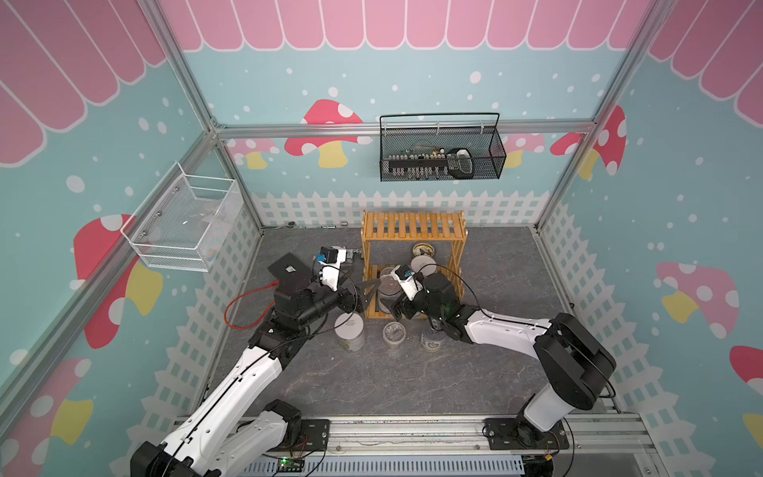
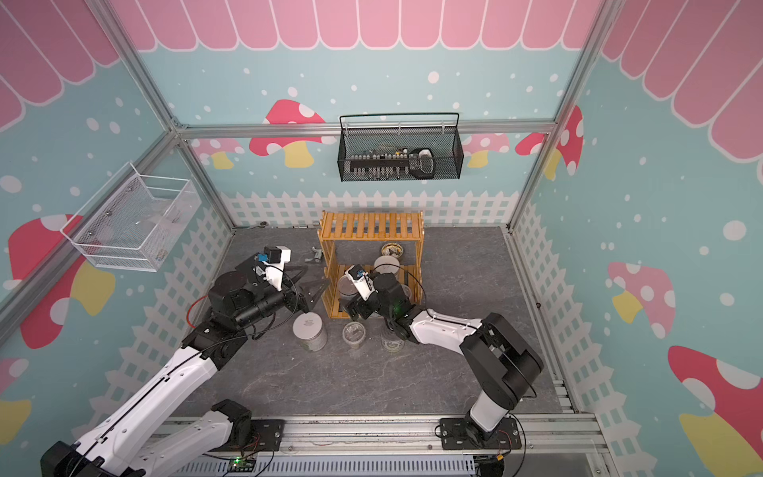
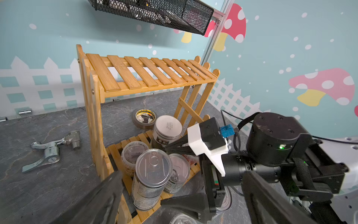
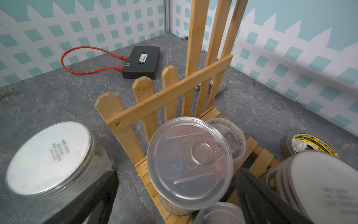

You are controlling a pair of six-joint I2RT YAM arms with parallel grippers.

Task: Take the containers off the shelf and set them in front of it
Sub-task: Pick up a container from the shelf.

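Grey stone-look bench (image 1: 413, 384) fills the floor of a little room with mushrooms and a white fence painted on the walls. We see the wooden shelf (image 1: 413, 225) near the back wall. On its low step stand four containers: a tall tin (image 3: 153, 168), a short tin (image 3: 179, 168), a see-through jar (image 3: 133, 151) and a white-lid jar (image 3: 168, 126). Three more stand on the bench in front of the shelf: a front jar (image 1: 349, 326) with a white lid, a little clear pot (image 1: 393, 332) and a front tin (image 1: 432, 339) partly under the right arm. The right pincer (image 3: 166, 174) is spread wide, with one finger on each side of the tall tin. We cannot tell if it touches. The left pincer (image 1: 369, 291) is spread wide too, just beside the shelf, holding nothing.
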